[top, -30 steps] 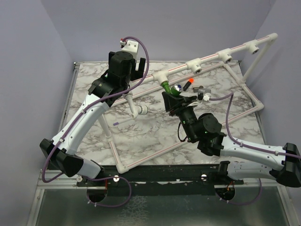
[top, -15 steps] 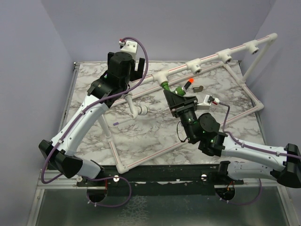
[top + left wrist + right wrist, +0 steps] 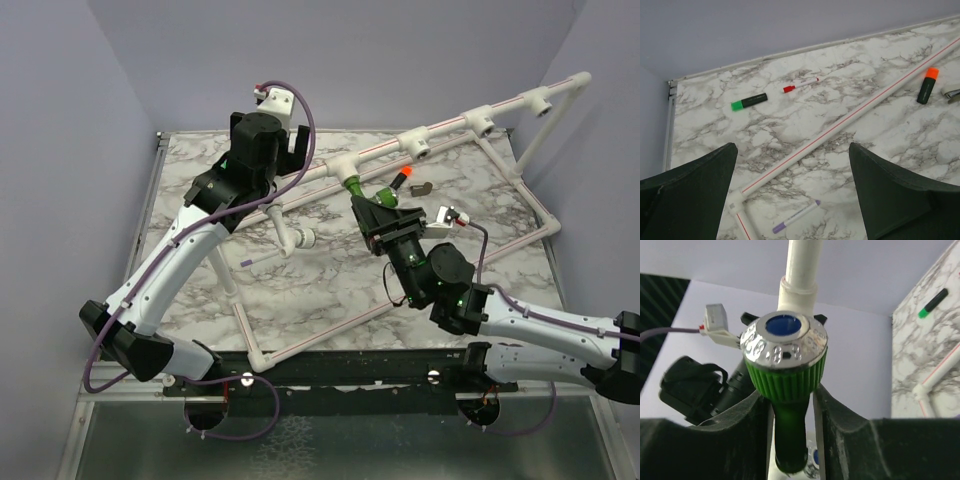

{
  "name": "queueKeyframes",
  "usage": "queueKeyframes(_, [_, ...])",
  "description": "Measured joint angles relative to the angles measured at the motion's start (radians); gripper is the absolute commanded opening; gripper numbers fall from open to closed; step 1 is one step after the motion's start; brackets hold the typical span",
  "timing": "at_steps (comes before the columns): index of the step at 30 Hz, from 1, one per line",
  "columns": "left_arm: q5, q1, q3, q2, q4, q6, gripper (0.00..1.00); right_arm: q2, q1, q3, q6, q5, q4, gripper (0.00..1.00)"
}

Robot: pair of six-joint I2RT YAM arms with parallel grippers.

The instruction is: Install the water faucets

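In the right wrist view, the lower body of the green faucet (image 3: 788,385) is visible between the fingers of the right gripper (image 3: 790,407) and ends just above the bottom edge; its spout can be made out. From above, most of it is covered by that gripper. In the left wrist view, the fingers of the left gripper (image 3: 792,192) are cropped at the bottom, and a silver object (image 3: 953,93) is cut off at the right edge and cannot be identified.

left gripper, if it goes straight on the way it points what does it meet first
Most likely the white pipe, which crosses between the left gripper's open fingers, with the marble table just behind it; depth is unclear.
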Motion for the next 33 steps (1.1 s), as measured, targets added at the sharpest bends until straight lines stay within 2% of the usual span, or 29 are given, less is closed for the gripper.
queueKeyframes(4, [-0.006, 0.002, 0.0, 0.0, 0.009, 0.0, 0.94, -0.025, 0.006, 0.003, -0.058, -0.016, -0.066, 0.63])
queueKeyframes(9, [-0.007, 0.002, 0.0, 0.0, 0.007, 0.0, 0.94, -0.04, 0.008, 0.003, -0.145, -0.034, -0.116, 0.7])
queueKeyframes(15, [-0.007, 0.002, 0.0, 0.0, 0.007, 0.0, 0.94, -0.109, 0.008, 0.004, -0.27, -0.047, -0.196, 0.7])
queueKeyframes(19, [-0.007, 0.002, 0.0, 0.0, 0.007, 0.0, 0.94, -0.195, 0.008, 0.013, -0.411, -0.055, -0.251, 0.7])
queueKeyframes(28, [-0.008, 0.002, 0.0, 0.0, 0.007, 0.0, 0.94, -0.302, 0.008, 0.145, -0.813, -0.064, -0.447, 0.7])
queueKeyframes(33, [-0.008, 0.002, 0.0, 0.0, 0.007, 0.0, 0.94, -0.305, 0.008, 0.238, -1.123, -0.099, -0.549, 0.72])
